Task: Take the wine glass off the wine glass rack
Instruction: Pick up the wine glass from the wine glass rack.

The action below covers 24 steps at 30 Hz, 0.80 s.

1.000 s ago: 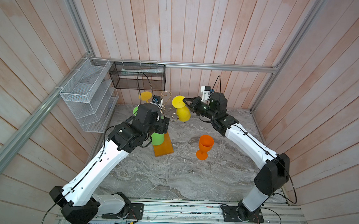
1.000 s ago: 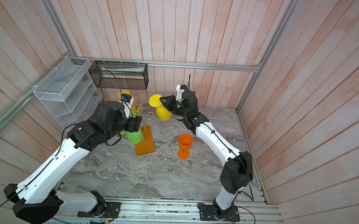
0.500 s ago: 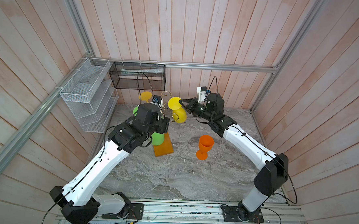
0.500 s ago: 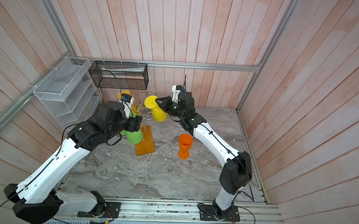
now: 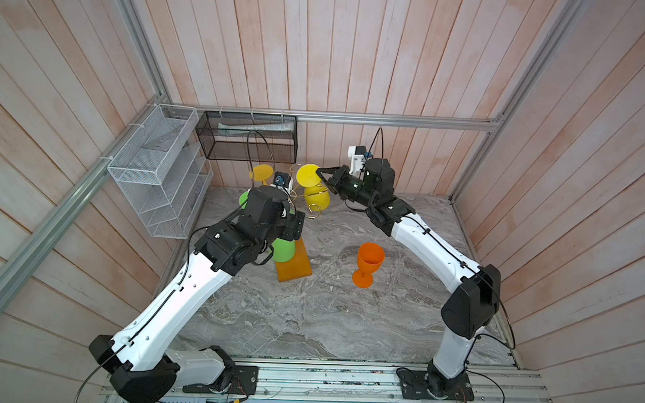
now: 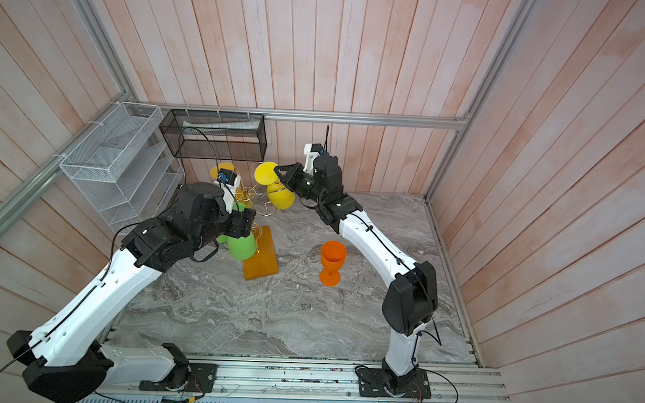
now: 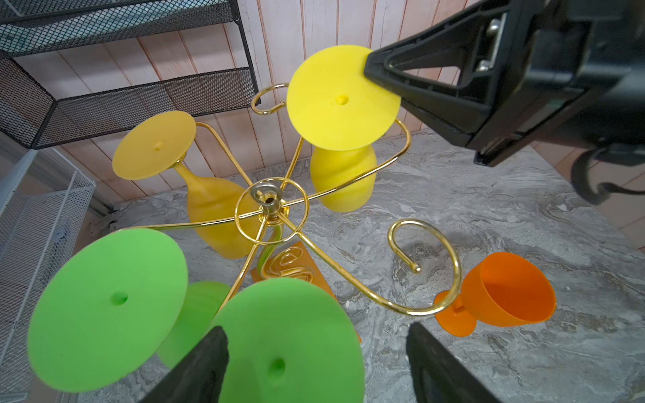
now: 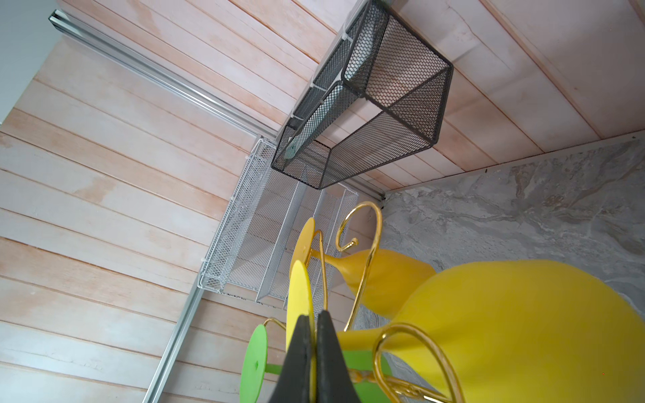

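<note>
The wine glass rack [image 5: 314, 210] [image 6: 263, 260] [image 7: 268, 200] is a gold wire stand on an amber wooden base. A yellow wine glass [image 5: 316, 198] [image 6: 281, 198] [image 7: 342, 99] [image 8: 506, 331] hangs upside down in one scroll arm. My right gripper [image 5: 319, 171] [image 6: 279, 168] [image 7: 370, 66] [image 8: 310, 317] is shut on the rim of its round foot. My left gripper [image 5: 296, 225] [image 6: 246, 223] [image 7: 316, 336] is open just above the foot of a hanging green glass [image 5: 283, 249] [image 7: 279, 349], touching nothing.
An amber glass [image 5: 260, 173] [image 7: 157, 144] and a second green glass [image 7: 108, 307] also hang on the rack. An orange glass [image 5: 369, 263] [image 6: 332, 261] stands upright on the marble table. A black mesh basket [image 5: 248, 141] and a white mesh shelf [image 5: 156, 171] hang on the walls.
My right gripper has carried the yellow glass a little to the left, toward the rack's middle. The left arm has stayed still.
</note>
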Tool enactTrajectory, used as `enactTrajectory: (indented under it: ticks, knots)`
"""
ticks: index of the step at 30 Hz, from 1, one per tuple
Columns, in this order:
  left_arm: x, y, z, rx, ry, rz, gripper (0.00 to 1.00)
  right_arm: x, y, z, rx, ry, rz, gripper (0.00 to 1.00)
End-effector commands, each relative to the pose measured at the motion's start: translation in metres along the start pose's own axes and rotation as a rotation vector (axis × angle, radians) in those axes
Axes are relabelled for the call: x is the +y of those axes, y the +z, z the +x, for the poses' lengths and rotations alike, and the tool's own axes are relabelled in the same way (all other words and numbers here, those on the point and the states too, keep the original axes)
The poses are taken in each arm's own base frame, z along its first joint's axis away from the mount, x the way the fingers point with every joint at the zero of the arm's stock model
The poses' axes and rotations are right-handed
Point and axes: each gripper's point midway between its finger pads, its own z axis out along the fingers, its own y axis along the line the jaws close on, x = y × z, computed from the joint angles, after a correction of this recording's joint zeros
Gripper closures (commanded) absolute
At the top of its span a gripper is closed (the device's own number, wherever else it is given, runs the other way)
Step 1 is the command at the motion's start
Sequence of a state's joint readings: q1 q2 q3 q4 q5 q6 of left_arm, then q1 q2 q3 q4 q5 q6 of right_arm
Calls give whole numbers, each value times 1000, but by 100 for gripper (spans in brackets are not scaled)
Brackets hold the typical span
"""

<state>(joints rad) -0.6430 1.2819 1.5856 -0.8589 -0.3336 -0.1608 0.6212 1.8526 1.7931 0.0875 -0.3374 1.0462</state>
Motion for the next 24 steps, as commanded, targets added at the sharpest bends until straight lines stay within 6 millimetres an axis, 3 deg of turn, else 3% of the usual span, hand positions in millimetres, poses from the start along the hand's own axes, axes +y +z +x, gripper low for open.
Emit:
enactTrajectory:
  ticks: [1, 13, 24]
  knots:
    - [2, -4, 0, -9, -8, 3, 18, 10, 3, -17, -42, -20, -29, 100]
    - [3, -5, 1, -3, -9, 2, 18, 1, -2, -52, -119, -22, -30, 100]
    - [1, -6, 1, -3, -18, 12, 18, -10, -39, -86, -209, -31, -12, 100]
